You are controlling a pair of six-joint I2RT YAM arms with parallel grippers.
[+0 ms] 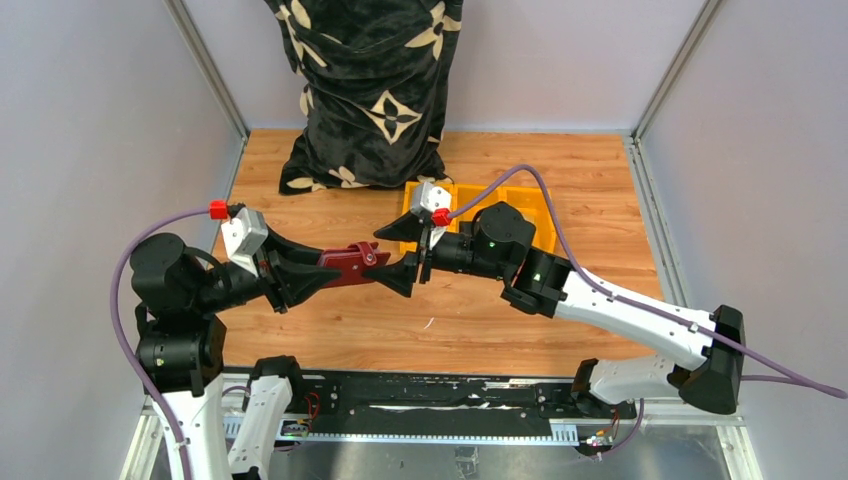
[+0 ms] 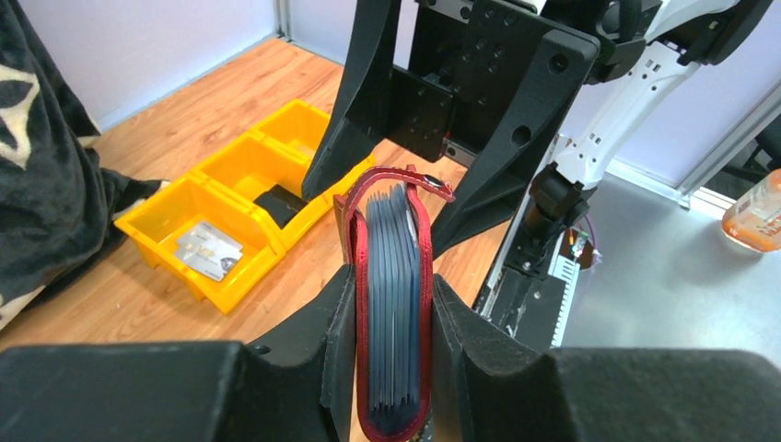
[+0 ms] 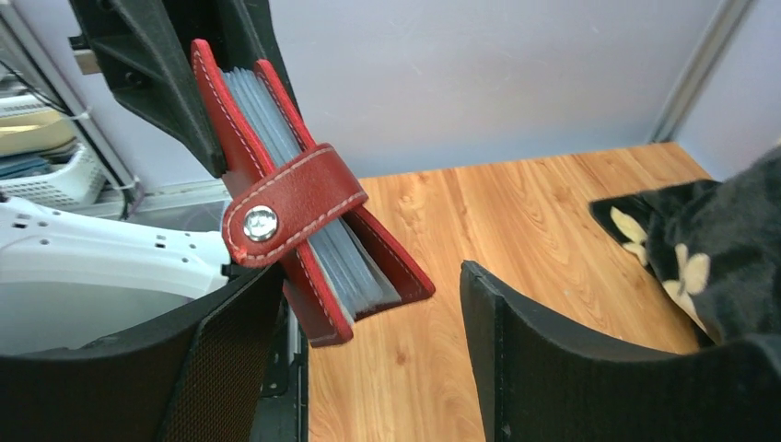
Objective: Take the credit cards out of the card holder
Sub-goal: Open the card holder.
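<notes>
Holder is held clear above the tabletop, clamped edgewise between the left fingers. Right fingers are spread apart around the holder's strap end; contact cannot be told. Cards are seen in a bin beyond the holder.

Three views: one high, two close.
My top camera looks down from above and behind the arm bases over the whole table. The left wrist camera looks along its fingers, very near the card holder, toward the right arm; the right wrist camera looks back at it, equally near. All three share the card holder; top and left wrist share the yellow bin.
</notes>
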